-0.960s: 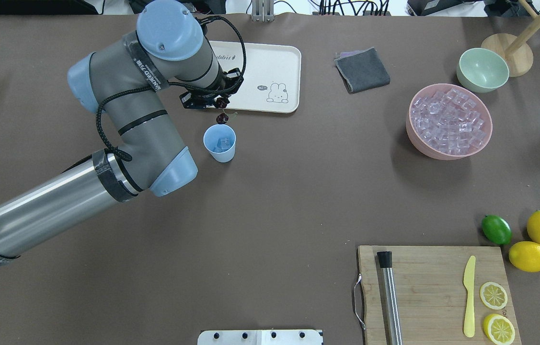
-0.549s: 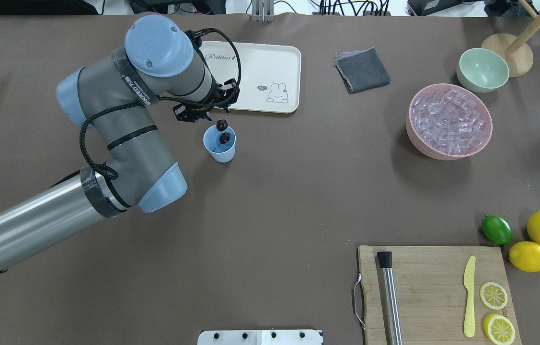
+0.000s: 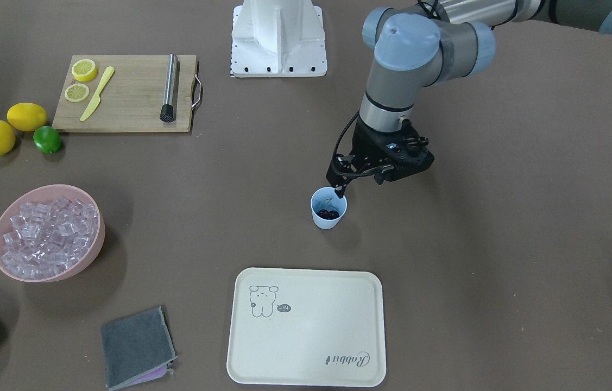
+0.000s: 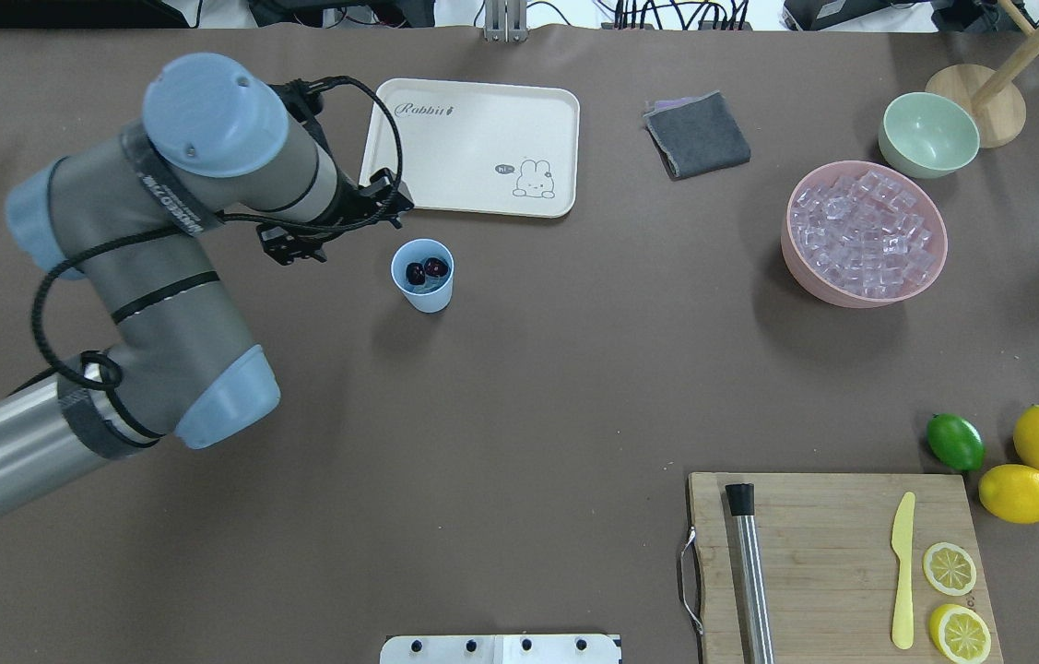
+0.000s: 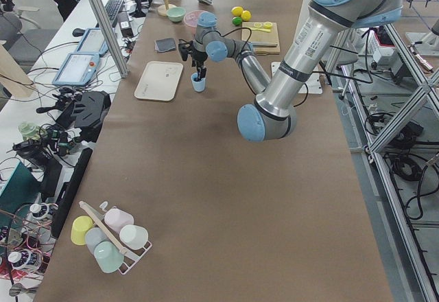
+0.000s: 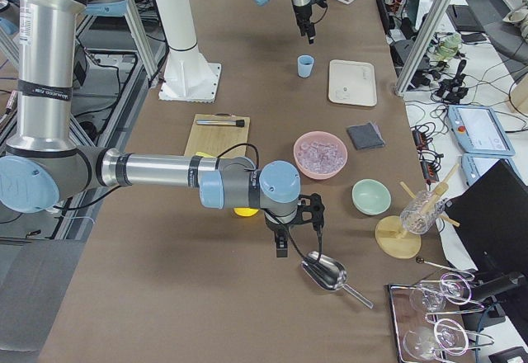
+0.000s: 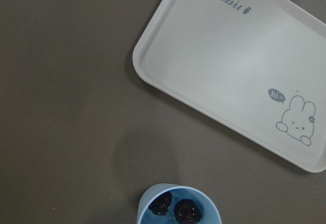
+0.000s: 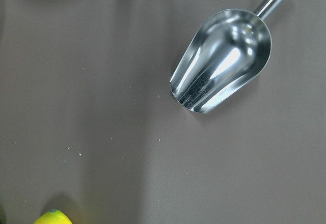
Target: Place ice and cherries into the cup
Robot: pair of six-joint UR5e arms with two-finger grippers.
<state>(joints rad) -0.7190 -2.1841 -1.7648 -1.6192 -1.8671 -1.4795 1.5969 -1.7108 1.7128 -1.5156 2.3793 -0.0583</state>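
Cream tray (image 4: 473,148) lettered "Rabbit", bunny (image 4: 533,180) saying "hi", cherries (image 4: 425,270) in cup (image 4: 428,300)

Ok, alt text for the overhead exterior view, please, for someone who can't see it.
Two dark cherries lie inside a light blue cup left of centre, with the left hand just to its left and a cream tray beyond it. Far right, a pink bowl holds ice.
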